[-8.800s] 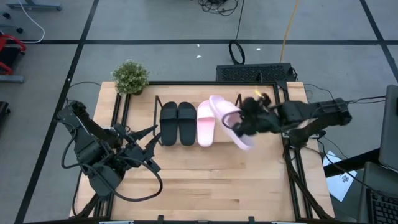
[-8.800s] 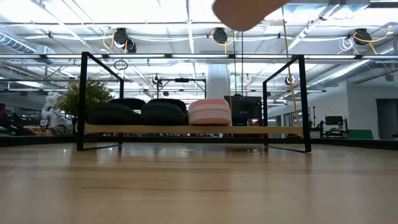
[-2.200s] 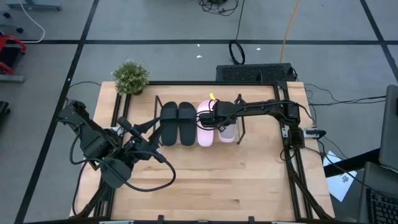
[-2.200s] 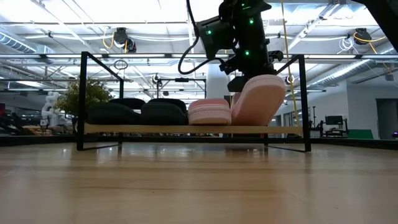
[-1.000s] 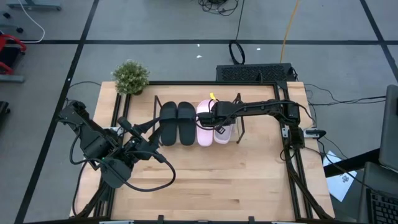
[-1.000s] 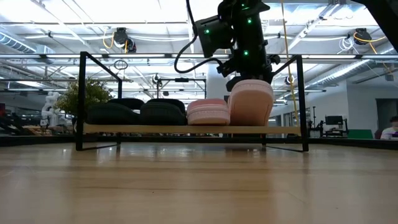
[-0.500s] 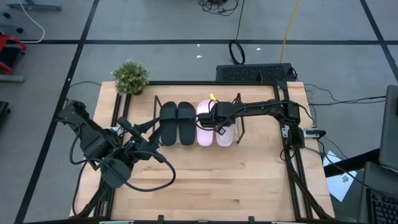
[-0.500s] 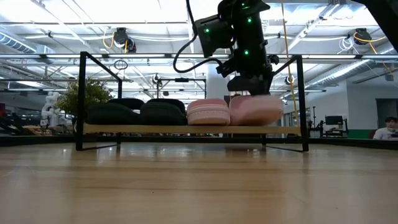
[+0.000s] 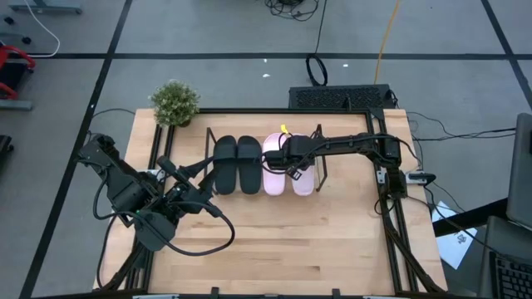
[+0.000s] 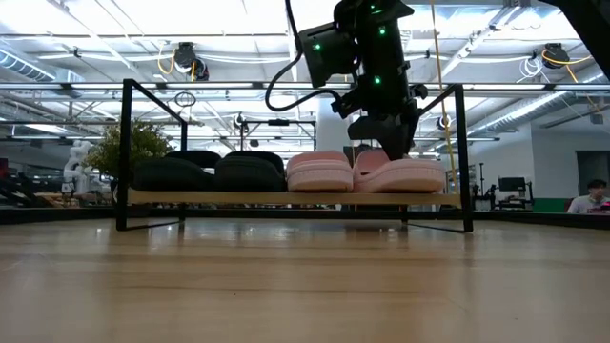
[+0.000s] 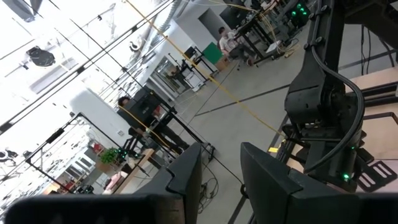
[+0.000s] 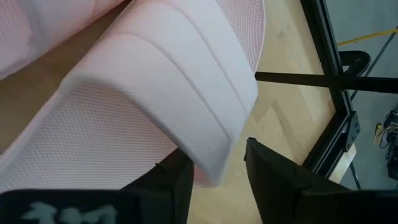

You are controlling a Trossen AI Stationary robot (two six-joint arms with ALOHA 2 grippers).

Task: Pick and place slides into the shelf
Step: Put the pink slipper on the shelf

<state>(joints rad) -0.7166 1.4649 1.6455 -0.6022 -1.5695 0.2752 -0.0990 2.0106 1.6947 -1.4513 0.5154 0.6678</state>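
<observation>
Over on the shelf [image 9: 208, 158] at the back of the worktop [image 9: 283, 241], all four slides sit side by side: the black pair [image 9: 238, 164] on the left half, the first pink slide [image 9: 274, 165] next to them, and the second pink slide [image 9: 303, 176] lying flat just beside its mate. From table height you can see that second pink slide [image 10: 398, 175] resting level on the wooden board, touching or nearly touching the first pink one [image 10: 320, 172].

The right tool [image 9: 291, 158] reaches in from the right side and hangs right over that last slide's strap. Its wrist camera shows the two dark fingers [image 12: 273, 171] straddling the broad pink strap [image 12: 180, 106], spread apart, one on each side of the strap's edge — released, not clamped. The low view has the arm coming down onto the slide from above.

The left tool [image 9: 195, 195] waits at the near left of the worktop, well apart from the shelf, fingers [image 11: 267, 174] parted with open air between them, pointing off into the room.

A small potted plant [image 9: 174, 102] stands at the far left corner.
</observation>
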